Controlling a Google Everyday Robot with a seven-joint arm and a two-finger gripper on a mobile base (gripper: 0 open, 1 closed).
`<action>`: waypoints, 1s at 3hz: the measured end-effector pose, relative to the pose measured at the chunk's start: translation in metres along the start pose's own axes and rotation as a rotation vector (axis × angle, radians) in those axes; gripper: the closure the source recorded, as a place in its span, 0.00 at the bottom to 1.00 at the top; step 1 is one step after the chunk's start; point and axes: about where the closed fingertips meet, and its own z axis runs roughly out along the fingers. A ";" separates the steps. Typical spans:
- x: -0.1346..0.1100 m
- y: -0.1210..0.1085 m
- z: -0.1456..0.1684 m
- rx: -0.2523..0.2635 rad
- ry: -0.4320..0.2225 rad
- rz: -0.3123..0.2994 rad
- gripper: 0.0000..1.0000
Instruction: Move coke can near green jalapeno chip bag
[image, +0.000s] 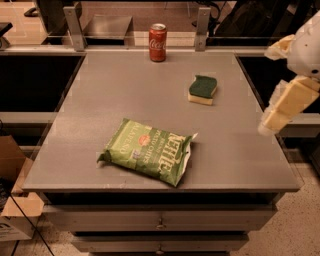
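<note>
Sponge (202, 90) between end effector (274, 118) and coke can (158, 42)

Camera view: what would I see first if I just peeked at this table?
The big green jalapeno chip bag jumps out first, lying flat near the front of the grey table. Next comes the red coke can, upright at the far edge, with a green-and-yellow sponge further right and closer in. The robot's cream gripper hangs beyond the table's right side, touching nothing.
</note>
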 end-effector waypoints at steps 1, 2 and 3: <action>-0.018 -0.027 0.015 0.017 -0.105 0.001 0.00; -0.041 -0.062 0.039 0.029 -0.175 -0.013 0.00; -0.043 -0.067 0.043 0.029 -0.183 -0.014 0.00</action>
